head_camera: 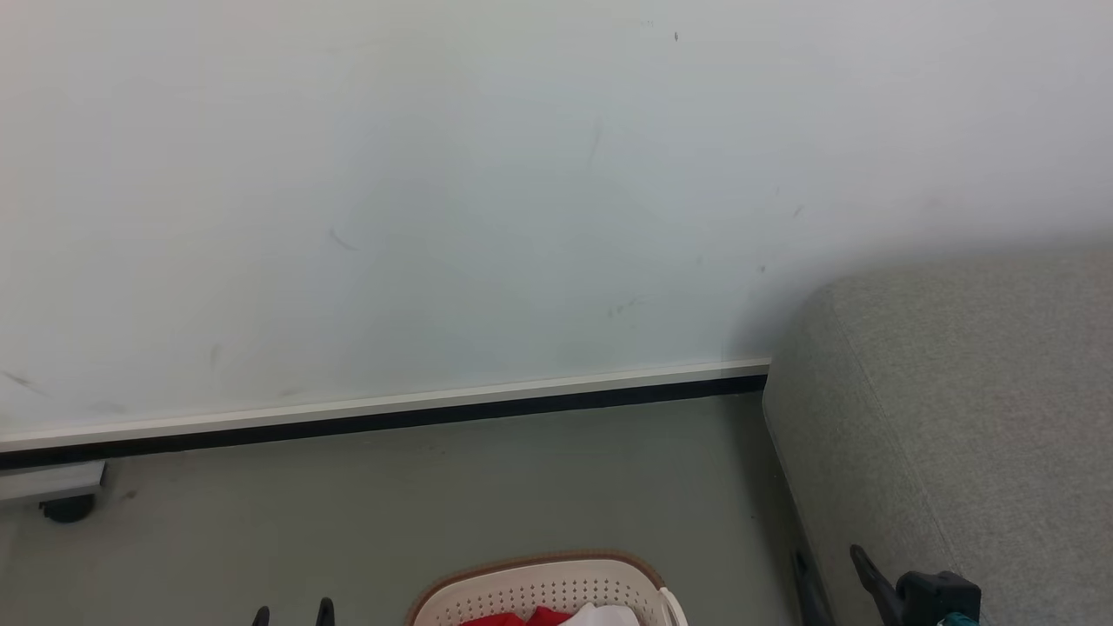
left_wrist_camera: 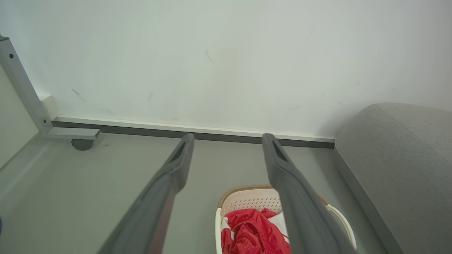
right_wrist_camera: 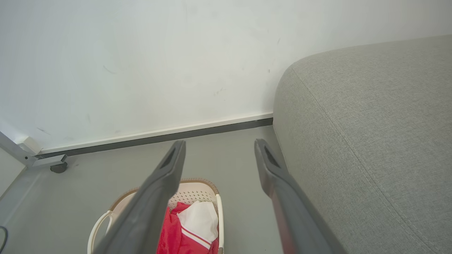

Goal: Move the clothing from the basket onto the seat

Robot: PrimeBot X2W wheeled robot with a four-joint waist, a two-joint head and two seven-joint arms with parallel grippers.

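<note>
White scuffed wall (head_camera: 435, 174) spans the far side, grey floor (head_camera: 391, 504) below it, dark skirting strip between. Grey seat (head_camera: 956, 417) on the right, far end up against the wall. Basket (head_camera: 539, 589) on the floor at the near edge, left of the seat with a gap between. Clothing (left_wrist_camera: 252, 229) is bunched inside the basket, red with a white piece on its right side. Left gripper (left_wrist_camera: 227, 139) has fingers spread wide, holding nothing, near-left of the basket. Right gripper (right_wrist_camera: 219, 144) is likewise spread and empty, by the seat's near-left edge. Small dark caster (head_camera: 65, 507) far left at the wall
</note>
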